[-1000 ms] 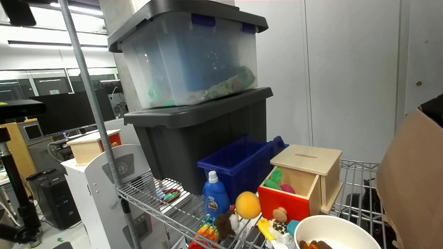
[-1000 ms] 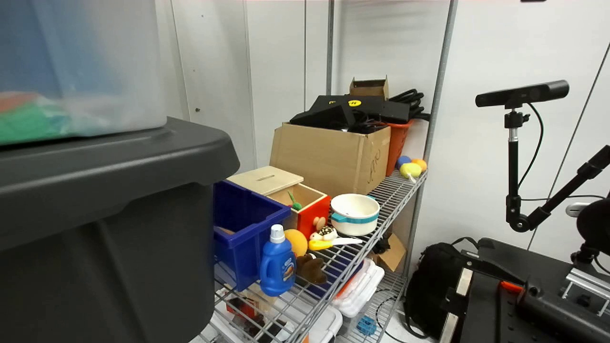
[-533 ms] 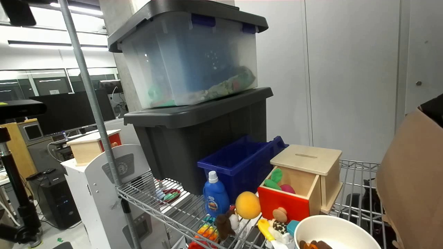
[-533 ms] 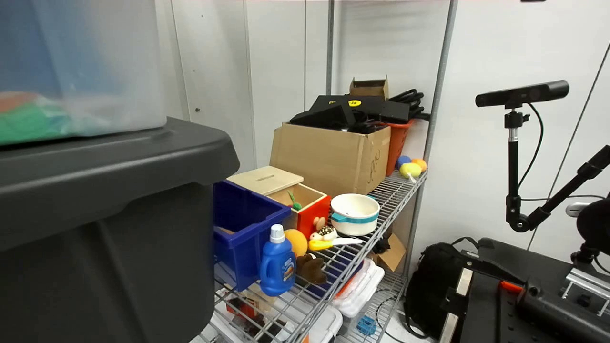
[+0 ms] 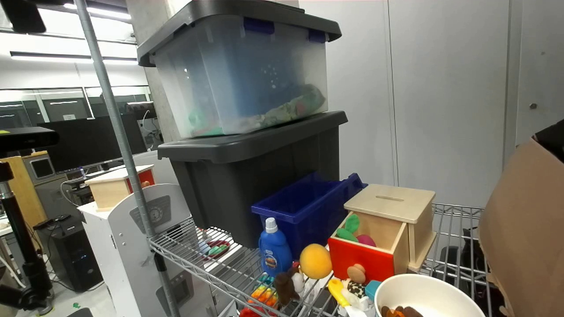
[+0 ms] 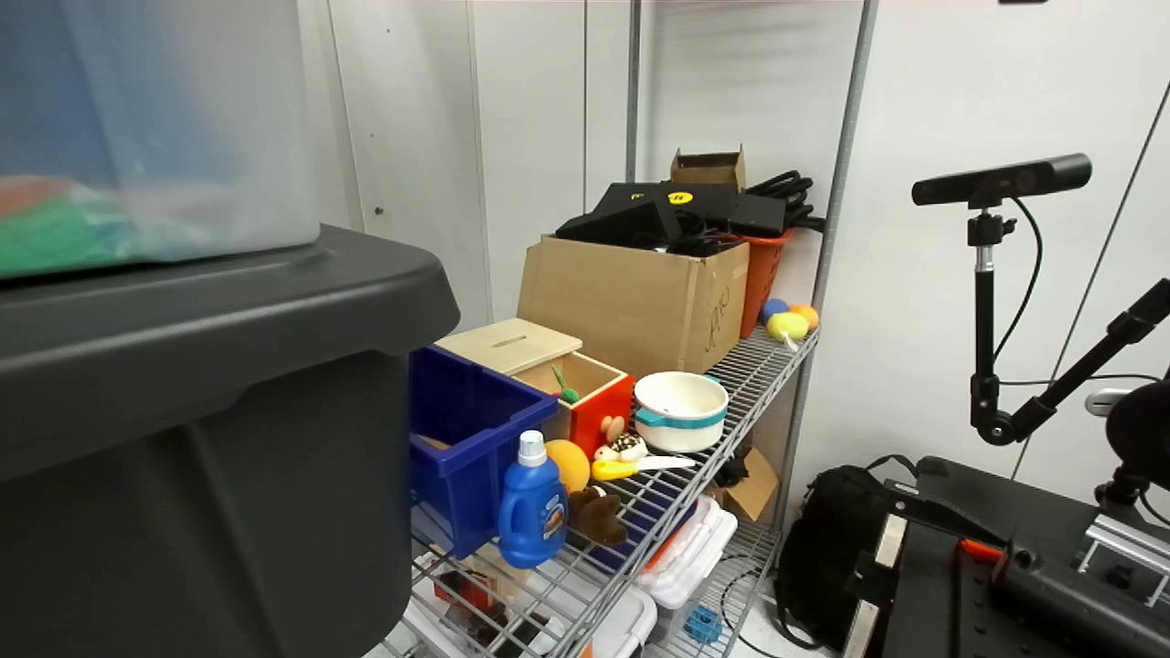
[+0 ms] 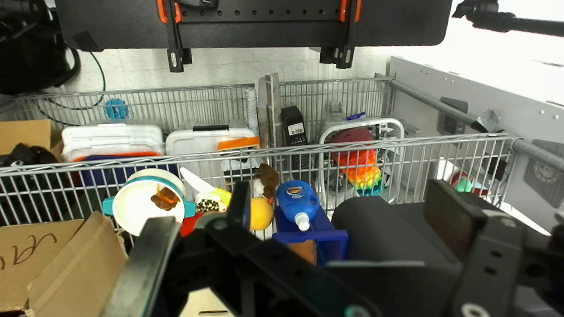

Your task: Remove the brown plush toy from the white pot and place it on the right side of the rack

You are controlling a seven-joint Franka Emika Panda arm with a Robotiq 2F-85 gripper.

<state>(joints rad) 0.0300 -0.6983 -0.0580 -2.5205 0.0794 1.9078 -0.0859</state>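
hand (image 7: 343, 207) spread wide, gripping nothing | likely step: reach | centre over teal-handled white pot (image 7: 135, 203) | descend clear of its wall | pinch brown plush toy (image 7: 165, 199), lift straight up

Brown plush toy (image 5: 400, 310) in the white pot (image 5: 436, 293), near a red-fronted wooden box (image 5: 383, 231)

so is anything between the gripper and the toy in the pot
From above, nothing visible: the toy lies uncovered in the open pot. Coming in low, the bottle and ball, seen to the right of the pot in the wrist view, might block the way.
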